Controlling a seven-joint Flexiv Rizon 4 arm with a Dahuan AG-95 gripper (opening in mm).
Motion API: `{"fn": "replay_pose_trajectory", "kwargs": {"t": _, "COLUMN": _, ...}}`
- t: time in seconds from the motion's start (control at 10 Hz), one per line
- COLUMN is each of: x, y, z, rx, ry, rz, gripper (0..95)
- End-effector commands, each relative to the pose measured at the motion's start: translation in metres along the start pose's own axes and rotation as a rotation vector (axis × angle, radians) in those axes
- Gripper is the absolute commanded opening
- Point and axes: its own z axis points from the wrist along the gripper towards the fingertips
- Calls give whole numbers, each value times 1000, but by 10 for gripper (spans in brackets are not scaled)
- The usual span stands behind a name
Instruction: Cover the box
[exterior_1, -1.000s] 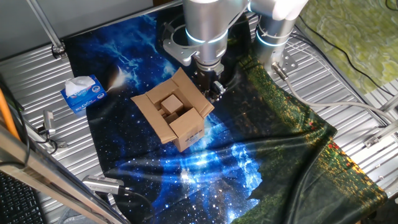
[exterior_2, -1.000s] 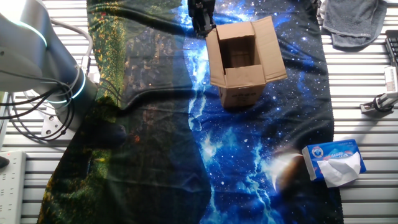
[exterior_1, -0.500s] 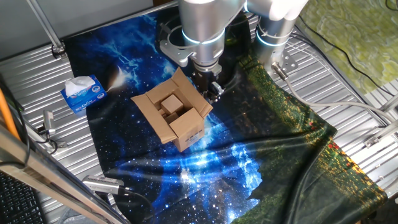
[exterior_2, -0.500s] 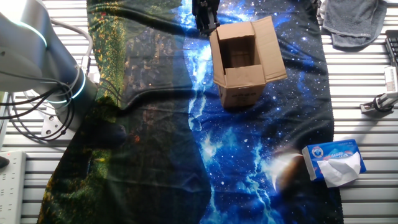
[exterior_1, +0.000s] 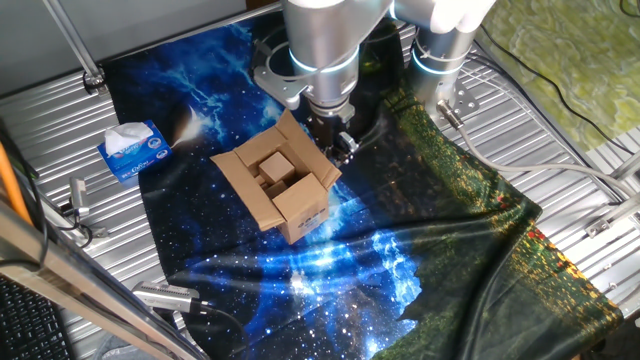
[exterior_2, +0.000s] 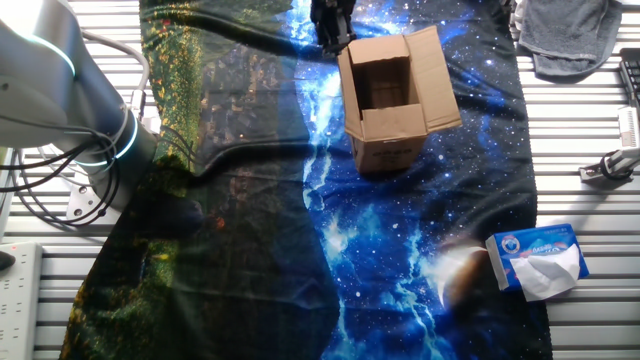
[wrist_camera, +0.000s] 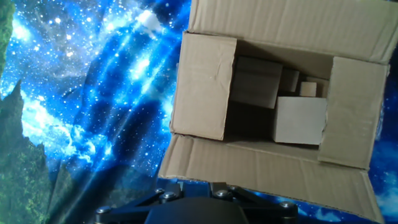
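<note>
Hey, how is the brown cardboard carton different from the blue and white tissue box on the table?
The brown corrugated cardboard carton is plain brown but for dark print on one side; the blue-and-white tissue box is printed. The carton looks larger than the tissue box. The carton stands on the starry blue cloth with its four flaps open and smaller blocks inside, while the tissue box lies at the cloth's edge with a white tissue sticking out. Both are box-shaped, and neither is held.

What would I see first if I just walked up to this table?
Probably the bright blue starry cloth spread over the table, with galaxy swirls over part of it. In its middle stands a brown cardboard box with its flaps open and smaller blocks inside. The big silver robot arm hangs right behind the box, its tool beside one flap, and a blue tissue box lies off to the side.
</note>
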Motion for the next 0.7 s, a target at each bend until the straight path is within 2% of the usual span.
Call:
{"fn": "replay_pose_trajectory", "kwargs": {"t": 0.1, "x": 1, "y": -1, "z": 0, "rx": -1, "ry": 0, "rz": -1, "gripper": 190}}
{"fn": "replay_pose_trajectory", "kwargs": {"t": 0.7, "x": 1, "y": -1, "z": 1, "rx": -2, "ry": 15, "rz": -6, "gripper": 190}}
